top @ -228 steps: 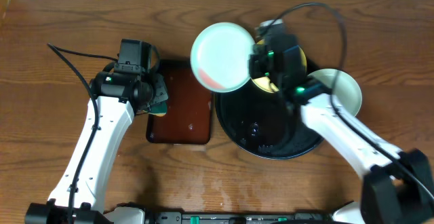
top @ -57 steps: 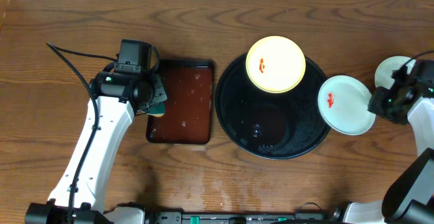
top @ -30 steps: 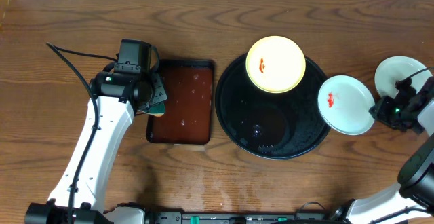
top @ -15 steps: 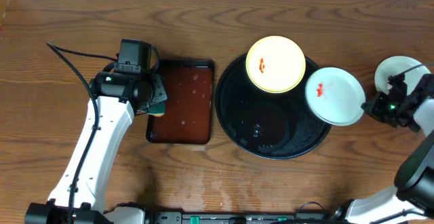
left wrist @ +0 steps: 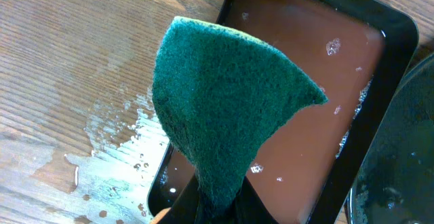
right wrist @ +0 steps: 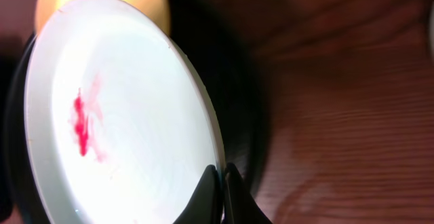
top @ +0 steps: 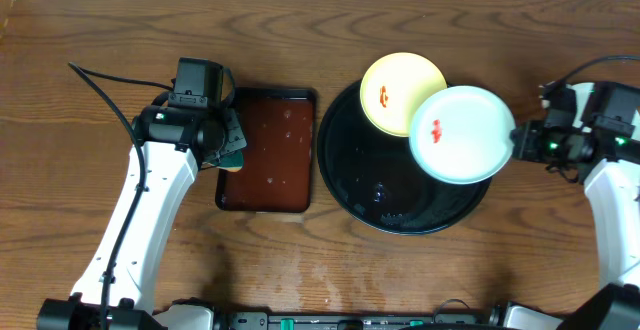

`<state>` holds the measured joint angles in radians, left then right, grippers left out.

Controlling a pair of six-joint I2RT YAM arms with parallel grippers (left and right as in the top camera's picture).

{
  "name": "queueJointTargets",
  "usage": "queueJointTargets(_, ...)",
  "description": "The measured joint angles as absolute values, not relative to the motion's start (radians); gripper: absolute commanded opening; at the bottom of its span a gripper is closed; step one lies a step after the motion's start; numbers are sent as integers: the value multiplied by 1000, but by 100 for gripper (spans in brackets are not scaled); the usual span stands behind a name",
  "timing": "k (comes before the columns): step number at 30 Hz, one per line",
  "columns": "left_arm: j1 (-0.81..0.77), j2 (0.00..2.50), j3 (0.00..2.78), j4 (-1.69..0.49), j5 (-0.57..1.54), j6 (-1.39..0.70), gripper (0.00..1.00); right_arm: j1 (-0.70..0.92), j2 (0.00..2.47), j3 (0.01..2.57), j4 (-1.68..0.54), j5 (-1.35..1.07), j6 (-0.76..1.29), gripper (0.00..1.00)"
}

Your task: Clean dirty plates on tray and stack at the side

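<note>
My right gripper [top: 517,140] is shut on the rim of a mint-white plate [top: 460,135] with a red smear and holds it lifted over the right part of the black tray [top: 350,185]. In the right wrist view the plate [right wrist: 122,108] fills the left, pinched between the fingers [right wrist: 220,183]. The pale yellow plate [top: 395,90] with a red-orange smear lies on the tray's far rim, partly under the held plate. The third plate is hidden behind my right arm. My left gripper [top: 232,148] is shut on a green sponge [left wrist: 224,108] over the brown tray's left edge.
The brown rectangular tray [top: 268,150] holds water and stands left of the black tray; it also shows in the left wrist view [left wrist: 325,115]. Water drops lie on the wood [left wrist: 108,156] beside it. Bare tabletop [top: 560,240] lies right of the black tray.
My right gripper took hold of the smeared mint-white plate at the tray's right edge, lifted it and carried it left over the tray. The left arm has not moved.
</note>
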<state>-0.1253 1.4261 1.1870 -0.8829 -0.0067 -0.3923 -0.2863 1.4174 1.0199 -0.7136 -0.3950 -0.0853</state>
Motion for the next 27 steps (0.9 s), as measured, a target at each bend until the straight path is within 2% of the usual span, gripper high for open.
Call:
queueJointTargets(14, -125, 1426, 1187, -876, -7, -392, 9, 27, 1484, 1019, -823, -197, 77, 1)
queueJointTargets(27, -186, 1426, 1187, -827, -7, -392, 7, 60, 1653, 1018, -784, -120, 95, 2)
